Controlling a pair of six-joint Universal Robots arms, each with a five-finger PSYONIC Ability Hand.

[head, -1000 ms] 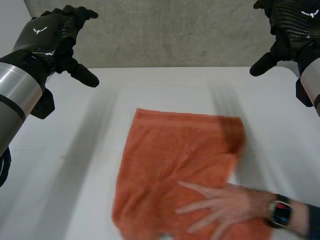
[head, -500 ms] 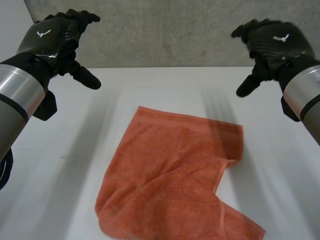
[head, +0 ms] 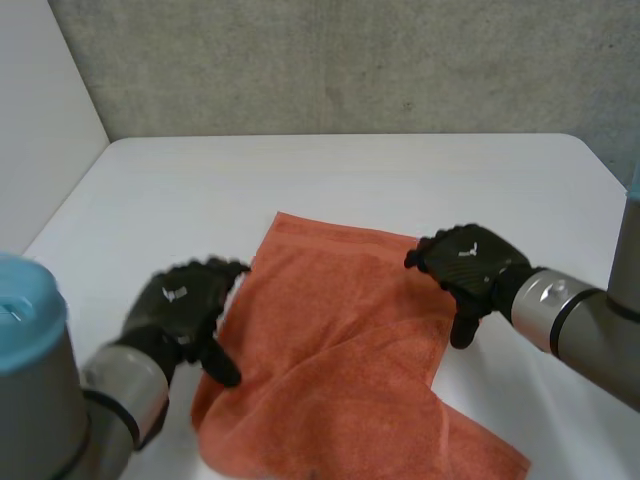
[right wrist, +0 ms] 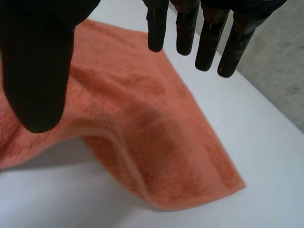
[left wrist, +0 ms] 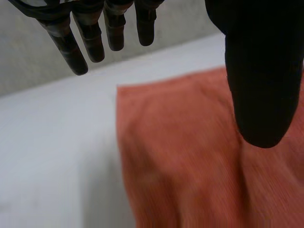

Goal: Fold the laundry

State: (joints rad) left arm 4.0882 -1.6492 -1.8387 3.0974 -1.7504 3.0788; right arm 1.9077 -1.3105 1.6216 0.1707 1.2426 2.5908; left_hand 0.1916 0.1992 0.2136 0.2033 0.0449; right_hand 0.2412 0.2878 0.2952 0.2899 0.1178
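1. Orange terry towel (head: 340, 350) is lying rumpled on the white table (head: 350, 170), its near part creasing and doubling over toward the right
2. Left hand (head: 185, 310) and right hand (head: 465, 265) are hovering at the towel's left and right edges, having dropped from high up; their fingers are hanging straight, gripping nothing
3. Grasping looks imminent, and the soft pile is draping limply
4. Farther off, the hemmed edge is lying flat below a rough grey wall (head: 350, 60)

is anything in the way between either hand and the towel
Nothing visible. The left hand hangs open over the left edge of the orange towel, the right hand open over its right edge, with no object between either palm and the cloth.
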